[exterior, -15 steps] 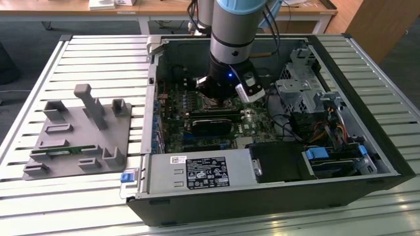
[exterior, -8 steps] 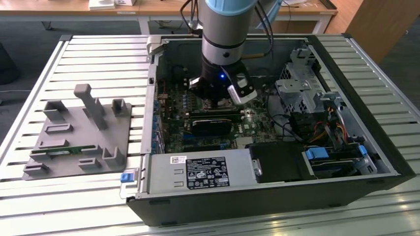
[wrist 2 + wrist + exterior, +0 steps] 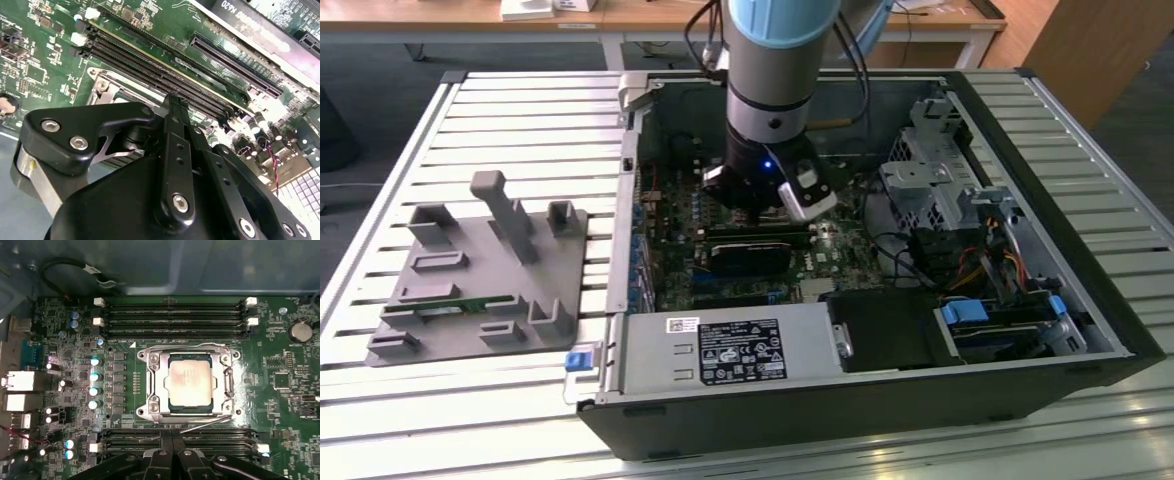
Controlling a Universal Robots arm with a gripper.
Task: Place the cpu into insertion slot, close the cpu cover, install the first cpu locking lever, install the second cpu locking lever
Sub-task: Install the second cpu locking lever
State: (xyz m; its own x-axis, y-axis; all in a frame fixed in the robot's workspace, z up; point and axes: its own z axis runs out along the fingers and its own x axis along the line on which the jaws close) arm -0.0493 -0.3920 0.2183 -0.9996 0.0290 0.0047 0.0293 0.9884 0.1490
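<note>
In the exterior view the arm reaches down into the open computer case, its gripper low over the green motherboard. A grey fixture lies on the slatted table at that view's left.

In the second wrist view the gripper's black fingers stand pressed together, holding nothing, just above the memory slots.

In the first wrist view the cpu, a pale silvery square, sits in the insertion slot. The cpu cover, a silver frame, lies closed around it, between 2 banks of memory slots.
</note>
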